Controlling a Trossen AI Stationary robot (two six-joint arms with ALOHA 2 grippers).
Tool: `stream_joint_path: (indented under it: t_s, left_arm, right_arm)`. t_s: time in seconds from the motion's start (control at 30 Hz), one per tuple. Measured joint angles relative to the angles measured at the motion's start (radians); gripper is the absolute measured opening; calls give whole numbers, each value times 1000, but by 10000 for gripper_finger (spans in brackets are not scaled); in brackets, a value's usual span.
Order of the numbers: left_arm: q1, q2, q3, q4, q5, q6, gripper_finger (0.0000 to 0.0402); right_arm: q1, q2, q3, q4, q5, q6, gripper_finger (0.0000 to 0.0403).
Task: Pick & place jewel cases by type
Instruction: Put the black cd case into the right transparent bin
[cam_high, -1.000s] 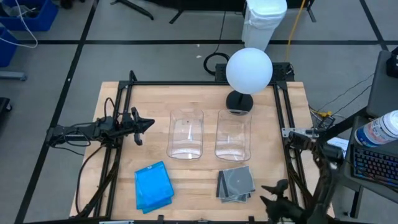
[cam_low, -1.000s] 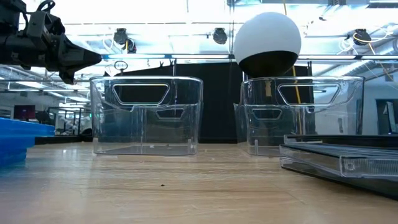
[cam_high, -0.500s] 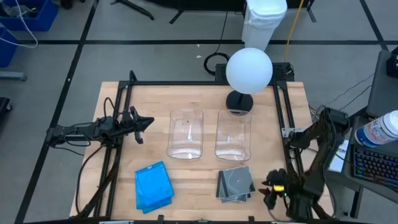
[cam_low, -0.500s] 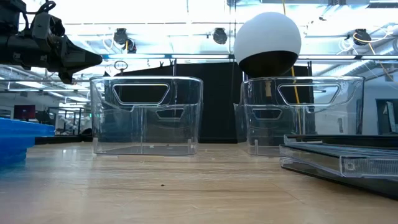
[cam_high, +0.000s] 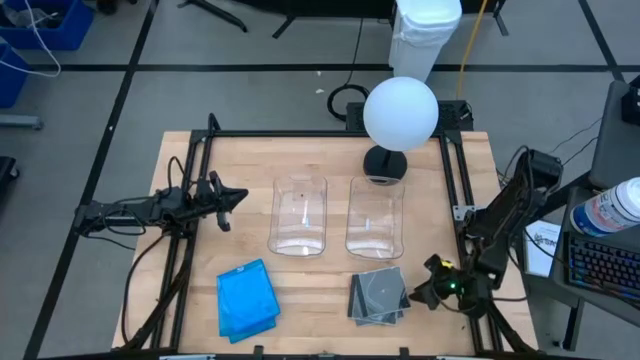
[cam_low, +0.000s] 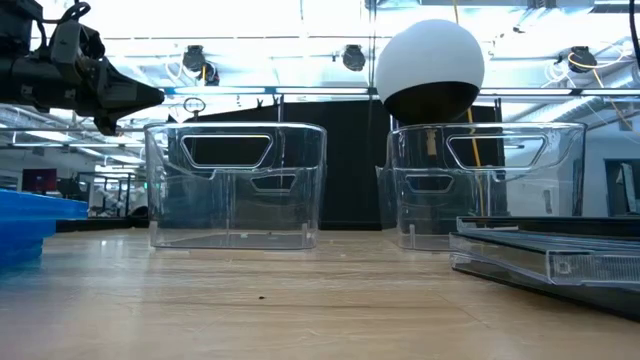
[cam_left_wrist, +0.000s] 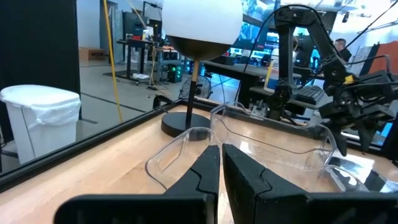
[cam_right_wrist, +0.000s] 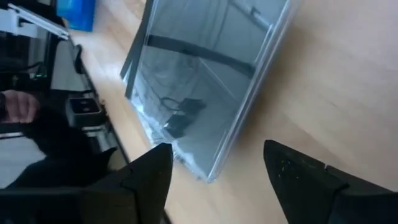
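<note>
A stack of grey-clear jewel cases (cam_high: 379, 296) lies flat on the table, near its front edge and right of the middle. A stack of blue jewel cases (cam_high: 247, 298) lies flat at the near left. My right gripper (cam_high: 422, 294) hovers just to the right of the grey stack and is open. In its wrist view the gripper (cam_right_wrist: 217, 149) has the top grey case (cam_right_wrist: 205, 81) ahead of its spread fingers, and nothing lies between them. My left gripper (cam_high: 236, 197) waits shut above the table's left side, pointing level at the tubs.
Two clear tubs (cam_high: 299, 215) (cam_high: 375, 215) stand side by side mid-table, just beyond the stacks. A lamp with a white globe (cam_high: 400, 113) stands at the back behind the right tub. Black frame rails (cam_high: 455, 190) run along the table's sides.
My right gripper has come from the table's near right corner, leftward and a little toward the far edge, up to the grey stack. It has sunk and its wrist has rolled. The arm's elbow has swung toward the far edge.
</note>
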Motion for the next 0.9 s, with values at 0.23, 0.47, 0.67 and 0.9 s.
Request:
stream_joint_path:
  t_s: [0.23, 0.47, 0.67, 0.9]
  left_arm:
    - [0, 0, 0, 0, 1, 0, 26]
    - [0, 0, 0, 0, 1, 0, 26]
    - [0, 0, 0, 0, 1, 0, 26]
    - [0, 0, 0, 0, 1, 0, 26]
  right_arm:
    - [-9, 44, -35, 87, -8, 12, 243]
    - [-13, 84, -54, 124, -11, 27, 243]
    - [-21, 122, -74, 206, 30, 20, 243]
    - [-31, 143, -79, 273, 31, -28, 242]
